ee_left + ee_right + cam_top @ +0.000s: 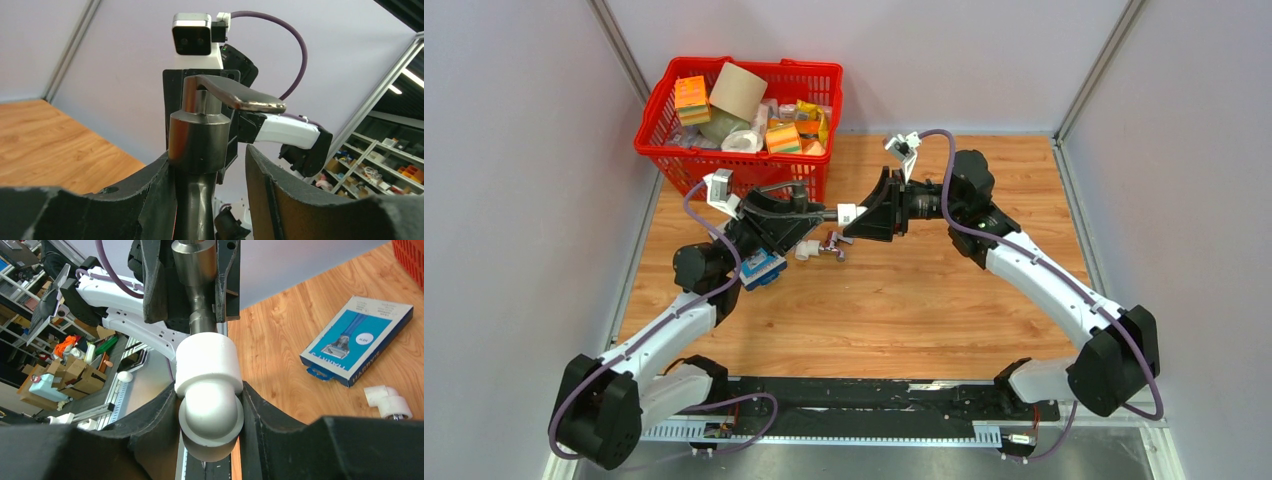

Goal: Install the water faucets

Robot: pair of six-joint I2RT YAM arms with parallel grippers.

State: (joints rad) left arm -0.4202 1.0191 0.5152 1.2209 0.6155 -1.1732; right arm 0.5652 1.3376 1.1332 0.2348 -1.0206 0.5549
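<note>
**Two arms meet over grey tap and elbow at mid-table**

The grey tap [200, 135] hangs in the air between both arms, above the wooden table [904, 310] and just left of centre in the overhead view. The left gripper [207, 152] straddles its body. In the left wrist view one finger [160, 195] lies against the metal, while a gap shows on the other side, so the jaws stand apart rather than clamped. The tap's flat handle [240, 97] juts toward the upper right of that frame.

The right gripper [209, 390] is clamped on the white elbow [209, 370], with both fingers pressed to its rounded bend at the centre of the right wrist view. The tap's stem enters the elbow's collar from above.

A second tap [832, 246] lies on the table just below the meeting grippers in the overhead view. A loose elbow [807, 250] sits right beside it. Whether the two are joined cannot be told.

A blue-and-white box [357, 340] lies flat on the boards at the right of the right wrist view, near that loose elbow. A red basket [686, 172] of packages stands at the upper left of the overhead frame.
</note>
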